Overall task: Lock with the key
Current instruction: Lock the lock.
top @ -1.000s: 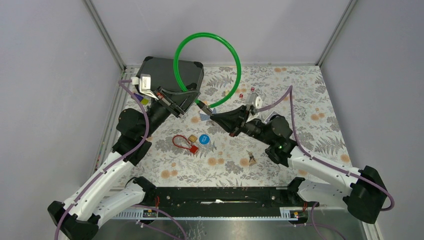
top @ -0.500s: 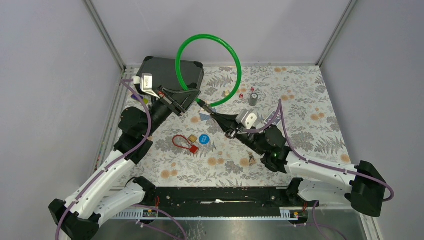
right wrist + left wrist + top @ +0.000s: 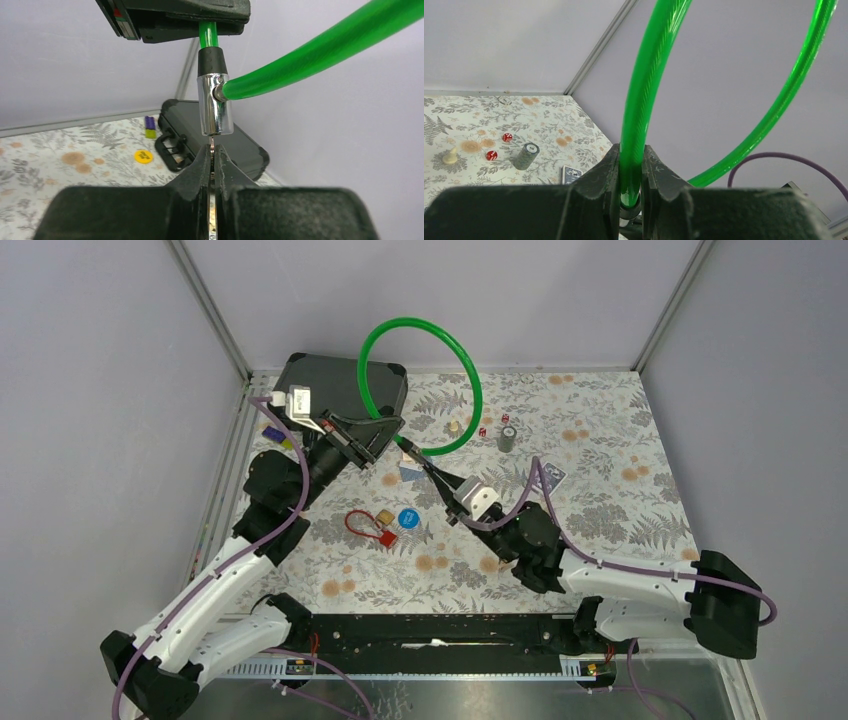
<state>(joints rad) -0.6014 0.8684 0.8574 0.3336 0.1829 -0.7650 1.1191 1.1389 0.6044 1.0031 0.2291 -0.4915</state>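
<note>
A green cable lock (image 3: 478,390) loops up above the back of the table. My left gripper (image 3: 385,430) is shut on the cable (image 3: 639,100) just above its black collar, one finger on each side (image 3: 630,160). Below the collar hangs the chrome lock cylinder (image 3: 215,105), with the cable's other end entering its side. My right gripper (image 3: 212,157) is shut on the thin metal key (image 3: 212,145), whose tip meets the cylinder's bottom end. From above, the right gripper (image 3: 435,477) points up-left at the cylinder (image 3: 408,448).
A black case (image 3: 330,385) lies at the back left under the left gripper. A small red padlock (image 3: 370,525) and a blue disc (image 3: 407,518) lie mid-table. A chip stack (image 3: 507,437), red dice (image 3: 482,431), a pawn (image 3: 453,427) and a card deck (image 3: 553,475) sit to the right.
The right arm has swung in toward the near left and its wrist has rolled, fingertips staying at the lock cylinder. The green loop has shifted slightly right. The left arm has barely moved.
</note>
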